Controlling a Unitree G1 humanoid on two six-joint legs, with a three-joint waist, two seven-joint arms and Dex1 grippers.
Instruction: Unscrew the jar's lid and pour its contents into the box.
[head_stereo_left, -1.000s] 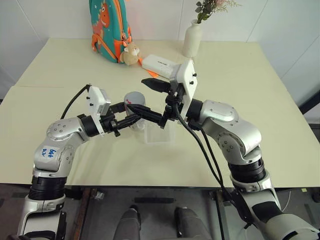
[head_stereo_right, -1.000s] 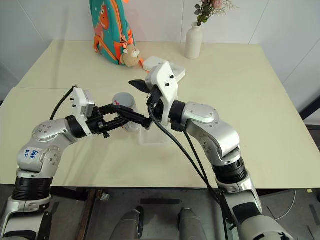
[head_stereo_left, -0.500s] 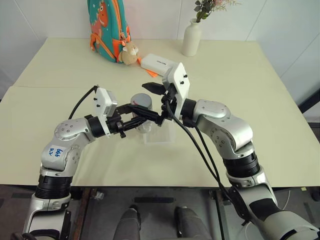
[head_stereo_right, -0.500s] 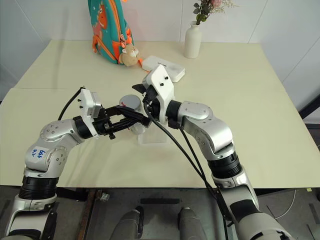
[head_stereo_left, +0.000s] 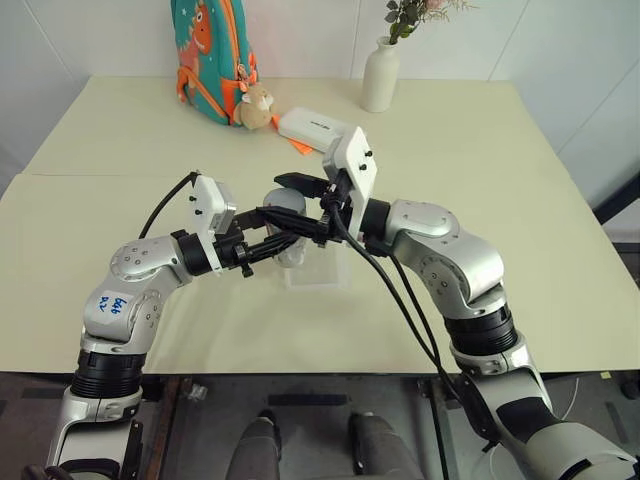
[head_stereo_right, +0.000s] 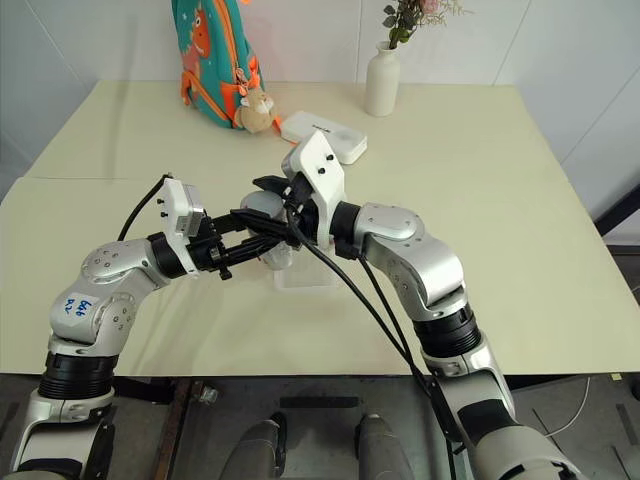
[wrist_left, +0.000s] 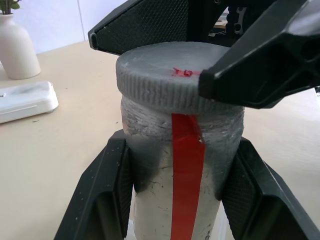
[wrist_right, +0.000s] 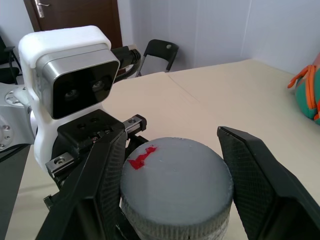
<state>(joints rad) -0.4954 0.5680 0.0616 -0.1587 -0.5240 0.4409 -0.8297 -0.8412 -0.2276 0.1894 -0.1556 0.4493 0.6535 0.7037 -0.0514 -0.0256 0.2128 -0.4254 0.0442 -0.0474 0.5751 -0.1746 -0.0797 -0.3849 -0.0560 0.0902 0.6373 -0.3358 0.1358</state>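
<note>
My left gripper (head_stereo_left: 288, 234) is shut on the body of the jar (wrist_left: 155, 200), a clear cylinder with a red stripe, and holds it upright above the table. The grey lid (wrist_left: 170, 82), with a small red mark on top, sits on the jar. From the other side my right gripper (head_stereo_left: 290, 200) is shut on the lid, its black fingers (wrist_right: 260, 175) pressing on the rim. Just past the jar, the clear square box (head_stereo_left: 320, 272) rests on the table under my right wrist. The contents are hidden.
At the far end of the cream table (head_stereo_left: 480, 150) stand a white vase (head_stereo_left: 380, 75) with flowers, a white oblong case (head_stereo_left: 315, 128), a teal backpack (head_stereo_left: 210, 50) and a small plush toy (head_stereo_left: 257, 105).
My right gripper's fingers, spread apart around the lid before, have closed onto it. The left gripper keeps its hold on the jar but has moved it a little to the right.
</note>
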